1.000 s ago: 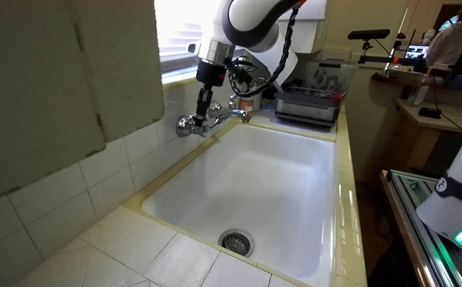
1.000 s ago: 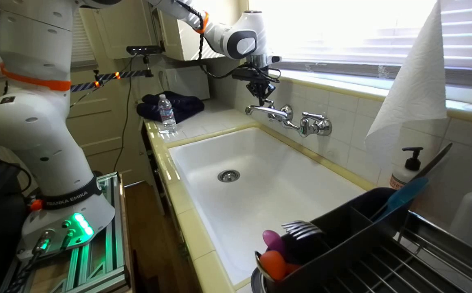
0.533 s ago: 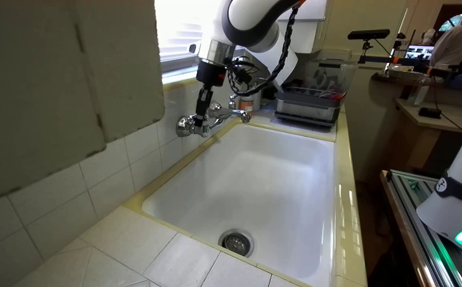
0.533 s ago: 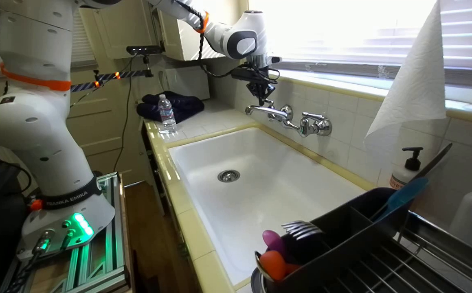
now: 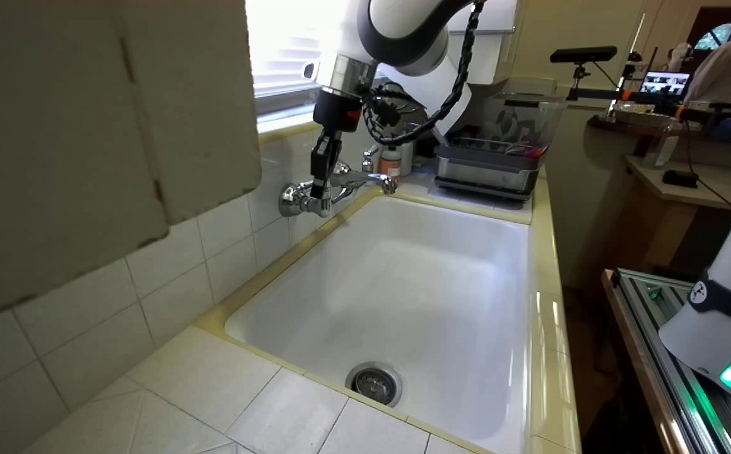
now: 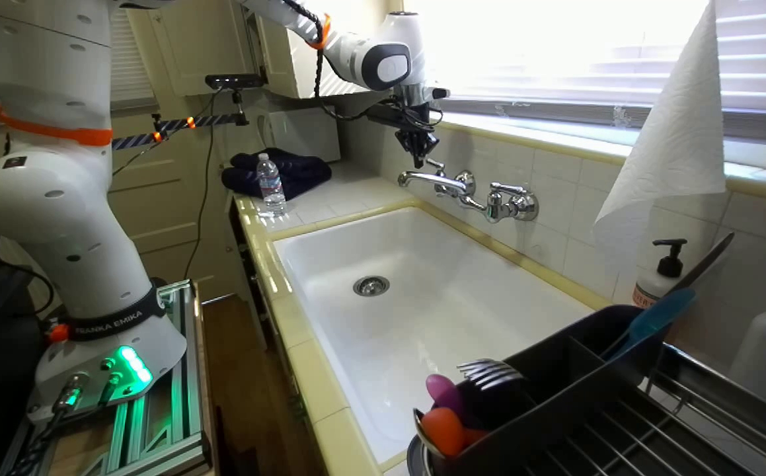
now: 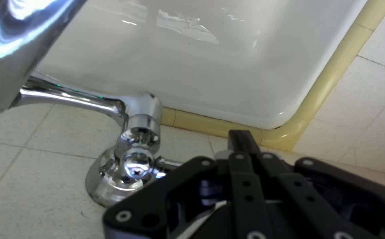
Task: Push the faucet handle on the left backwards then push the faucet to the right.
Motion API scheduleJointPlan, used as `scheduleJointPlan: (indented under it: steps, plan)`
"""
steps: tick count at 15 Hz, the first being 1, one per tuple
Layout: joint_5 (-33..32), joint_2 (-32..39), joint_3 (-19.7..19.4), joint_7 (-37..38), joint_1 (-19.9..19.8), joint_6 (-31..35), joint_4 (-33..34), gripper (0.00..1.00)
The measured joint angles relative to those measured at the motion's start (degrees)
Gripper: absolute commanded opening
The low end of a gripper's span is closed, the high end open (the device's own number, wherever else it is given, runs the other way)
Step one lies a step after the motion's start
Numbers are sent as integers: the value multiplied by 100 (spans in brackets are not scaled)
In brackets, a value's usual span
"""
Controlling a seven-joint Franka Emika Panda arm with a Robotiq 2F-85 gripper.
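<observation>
The chrome faucet spout [image 6: 425, 179] reaches out over the sink in both exterior views, and its shiny side fills the upper left of the wrist view [image 7: 23, 43]. The left faucet handle [image 6: 437, 166] is a chrome valve with a lever, at the wall tiles. In the wrist view the handle [image 7: 137, 164] has its lever running right, partly hidden behind my gripper. My black gripper [image 7: 242, 136] is shut and empty, beside the lever's end. In the exterior views the gripper [image 5: 318, 192] [image 6: 418, 162] points down close to this handle; I cannot tell whether it touches.
The right handle [image 6: 507, 190] stands farther along the wall. The white sink [image 5: 403, 271] lies below with a yellow tile edge. A paper towel [image 6: 667, 125], soap bottle [image 6: 657, 277] and dish rack [image 6: 554, 370] stand past the faucet. A water bottle [image 6: 270, 185] stands on the counter.
Over the last half second my gripper has risen slightly and shifted a little away from the wall. The spout looks unmoved. Before that the arm was nearly still.
</observation>
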Motion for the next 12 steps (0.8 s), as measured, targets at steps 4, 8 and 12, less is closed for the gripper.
scheduleJointPlan:
  steps: [4, 8, 12]
  plan:
    - [-224, -341, -123, 454, 72, -259, -291, 0]
    - [-281, -718, -211, 646, 76, -483, -578, 27]
    - [-316, -1019, -238, 781, 77, -490, -848, 55]
